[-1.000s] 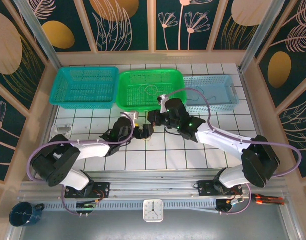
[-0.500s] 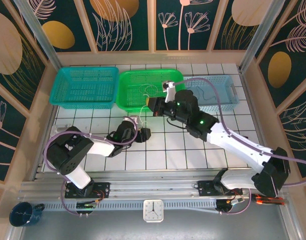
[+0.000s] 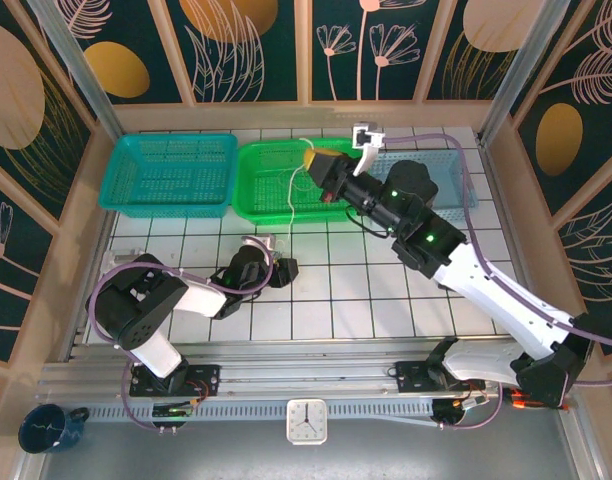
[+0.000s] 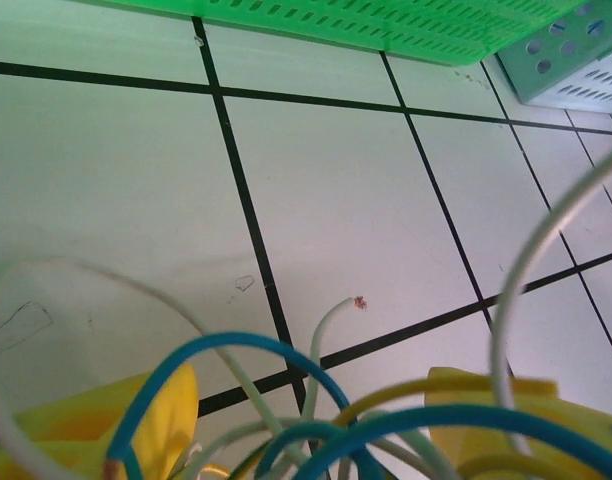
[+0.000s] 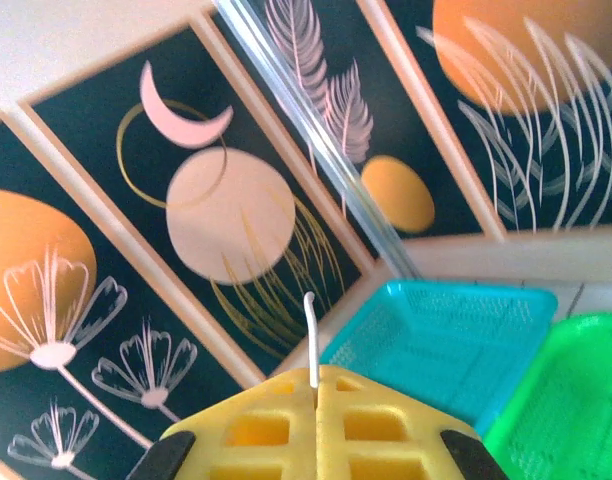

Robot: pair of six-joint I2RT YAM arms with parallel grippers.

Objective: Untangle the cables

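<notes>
1 cream-white cable (image 3: 291,195) now hangs from the right gripper (image 3: 319,160), pinched on it and raised higher over the green basket (image 3: 266,180), down toward the tangle (image 4: 286,350) between the left gripper's (image 3: 284,268) narrowing fingers, whose grip cannot be told, so separation looks underway.

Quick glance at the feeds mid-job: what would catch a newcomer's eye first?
The right claw, held up over the green basket, is shut on a single white cable that dangles toward the basket's front edge. Nearer the bases, the left claw sits low over the tiles, with a tangle of blue, white and tan cables looped between its parted yellow fingers.
</notes>
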